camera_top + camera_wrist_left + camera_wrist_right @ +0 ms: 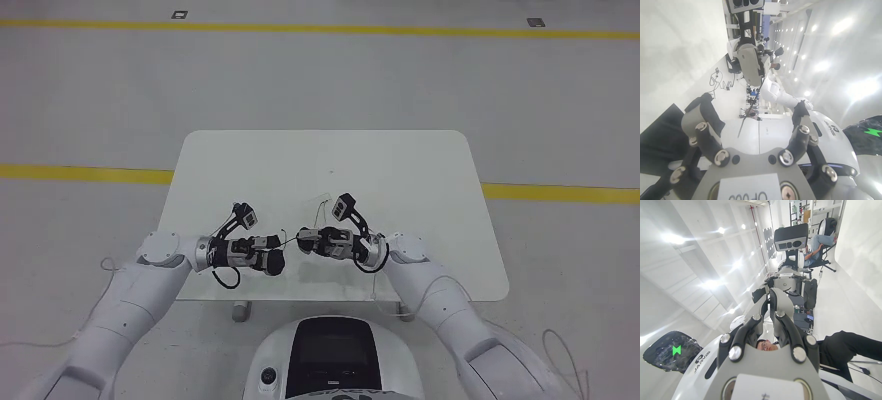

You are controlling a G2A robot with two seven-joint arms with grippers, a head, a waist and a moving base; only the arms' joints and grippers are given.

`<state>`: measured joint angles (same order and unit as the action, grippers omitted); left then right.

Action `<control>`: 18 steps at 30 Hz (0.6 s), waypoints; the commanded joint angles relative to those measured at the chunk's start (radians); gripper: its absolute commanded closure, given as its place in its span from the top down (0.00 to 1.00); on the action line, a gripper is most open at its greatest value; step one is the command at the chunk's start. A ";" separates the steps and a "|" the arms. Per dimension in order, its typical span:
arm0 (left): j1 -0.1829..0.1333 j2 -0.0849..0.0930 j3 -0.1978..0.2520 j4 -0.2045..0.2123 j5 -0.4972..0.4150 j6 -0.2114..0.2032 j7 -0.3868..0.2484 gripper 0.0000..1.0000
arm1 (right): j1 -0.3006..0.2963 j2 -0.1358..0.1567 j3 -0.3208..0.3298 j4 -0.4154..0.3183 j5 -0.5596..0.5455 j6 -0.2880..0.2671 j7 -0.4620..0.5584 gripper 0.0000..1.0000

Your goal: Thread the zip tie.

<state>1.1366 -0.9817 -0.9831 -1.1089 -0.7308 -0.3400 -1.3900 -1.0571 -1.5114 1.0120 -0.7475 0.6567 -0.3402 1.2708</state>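
A thin dark zip tie (749, 111) hangs from my right gripper (757, 80), which is shut on its upper part. The tie's free end sits in the gap between the wide-open fingers (703, 111) of my left gripper (752, 103), touching neither. From above, the two grippers face each other tip to tip over the near middle of the white table (420, 180): left gripper (273, 244), right gripper (304, 238). A thin curl of the zip tie (319, 207) rises just beyond the right gripper. In the right wrist view the right gripper (770, 294) has its fingers pressed together.
The table's front edge (330, 297) lies just under both wrists. Bare tabletop stretches beyond the grippers to the far edge (325, 132) and out to both sides.
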 commanded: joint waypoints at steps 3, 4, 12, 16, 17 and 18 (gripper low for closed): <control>0.000 0.000 -0.001 0.000 0.001 0.000 0.000 1.00 | 0.000 0.000 0.000 0.000 -0.001 0.000 0.000 0.00; 0.005 -0.001 0.003 -0.006 0.002 0.010 0.018 1.00 | 0.000 0.000 0.000 0.000 -0.001 0.000 0.000 0.00; 0.009 -0.008 0.015 -0.008 -0.052 0.015 0.011 1.00 | -0.051 0.001 -0.003 -0.087 0.011 0.002 -0.082 0.00; 0.005 -0.008 0.015 -0.005 -0.045 0.006 0.018 1.00 | -0.052 0.002 -0.001 -0.094 0.003 0.000 -0.102 0.00; 0.005 -0.008 0.015 -0.005 -0.045 0.006 0.018 1.00 | -0.052 0.002 -0.001 -0.094 0.003 0.000 -0.102 0.00; 0.005 -0.008 0.015 -0.005 -0.045 0.006 0.018 1.00 | -0.052 0.002 -0.001 -0.094 0.003 0.000 -0.102 0.00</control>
<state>1.1416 -0.9899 -0.9684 -1.1139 -0.7754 -0.3344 -1.3720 -1.1092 -1.5095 1.0112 -0.8419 0.6600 -0.3402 1.1689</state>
